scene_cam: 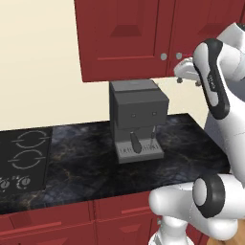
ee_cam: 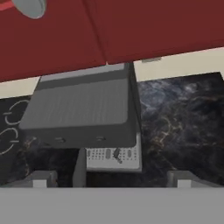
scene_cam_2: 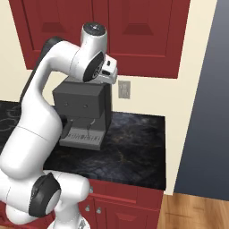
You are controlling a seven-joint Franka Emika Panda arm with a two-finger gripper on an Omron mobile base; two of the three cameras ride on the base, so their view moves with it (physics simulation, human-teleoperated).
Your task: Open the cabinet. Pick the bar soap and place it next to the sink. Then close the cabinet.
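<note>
the cabinet (scene_cam: pixel 129 38) hangs closed above the counter, its raised-panel doors flush, with two small round silver knobs (scene_cam: pixel 163 56) side by side at the lower inner corners. we see no bar soap; we judge it lies behind the closed doors. the door should swing stiffly on its hinge as one rigid panel, and the knob is the only hold: small, smooth and likely slippery, so we would pinch it squarely across its width and pull along the door's arc. the soap, once reached, should be light, hard and slick, best taken across its narrow sides. the gripper (ee_cam: pixel 111 177) hovers below and just in front of the doors, fingers (ee_cam: pixel 40 178) spread wide with nothing between them; one knob (ee_cam: pixel 29 6) sits at the upper left of the hand view. beneath stands the grey coffee machine (scene_cam: pixel 137 119) on the dark marbled counter (scene_cam: pixel 81 162), with a stovetop (scene_cam: pixel 24 153) at the left.
</note>
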